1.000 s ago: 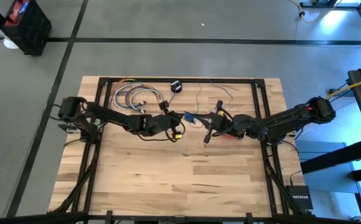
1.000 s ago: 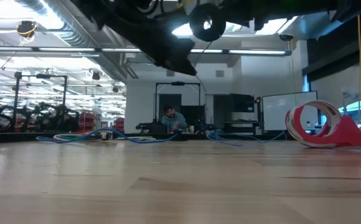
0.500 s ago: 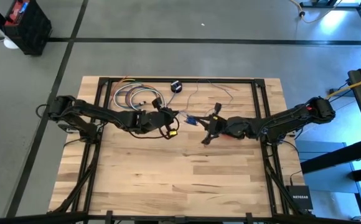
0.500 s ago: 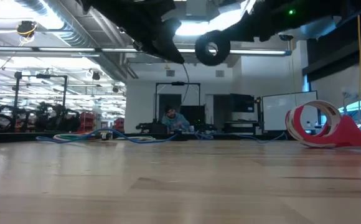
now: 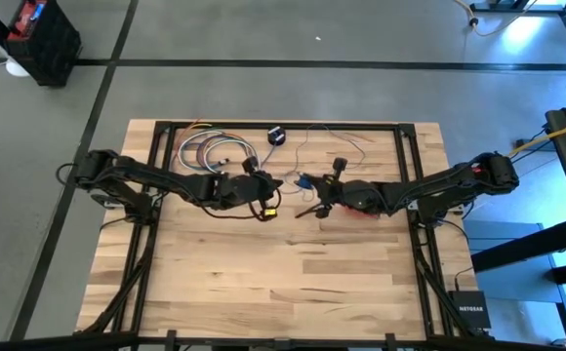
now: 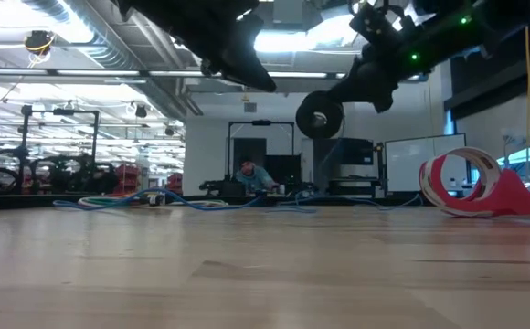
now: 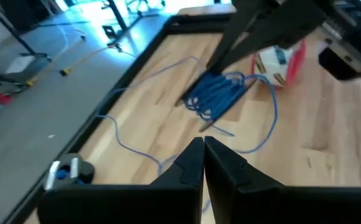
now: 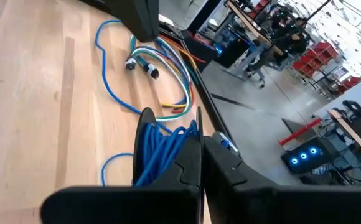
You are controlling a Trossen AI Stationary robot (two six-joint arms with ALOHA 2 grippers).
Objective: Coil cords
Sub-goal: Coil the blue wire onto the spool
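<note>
Altogether two dark arms work over the wooden table (image 5: 283, 263), one from each side, their grippers near each other just behind the table's middle. The cords number two kinds: one thin blue cord (image 7: 215, 96), partly wound into a small coil and trailing in loose loops to a black puck (image 5: 276, 136) near the far edge, and one bundle of multicoloured cables (image 5: 210, 151) with metal connectors, coiled at the far left corner. A red-and-white tape dispenser (image 6: 471, 187) stands at the right.

The left gripper (image 7: 203, 163) has its fingers pressed together, tip against tip, with nothing between them; it hovers above the loose blue strand, short of the coil. The right gripper (image 8: 199, 155) is also closed, and the blue coil sits against its fingers, wound on a black spool held by one rim between the tips.

The left wrist view alone shows the coil held by the other arm's fingers, with the dispenser just beyond. The right wrist view alone shows the connectors of the coloured bundle close up. The low view shows a seated person (image 6: 251, 175) in the room behind, and both arms lifted clear of the tabletop.
</note>
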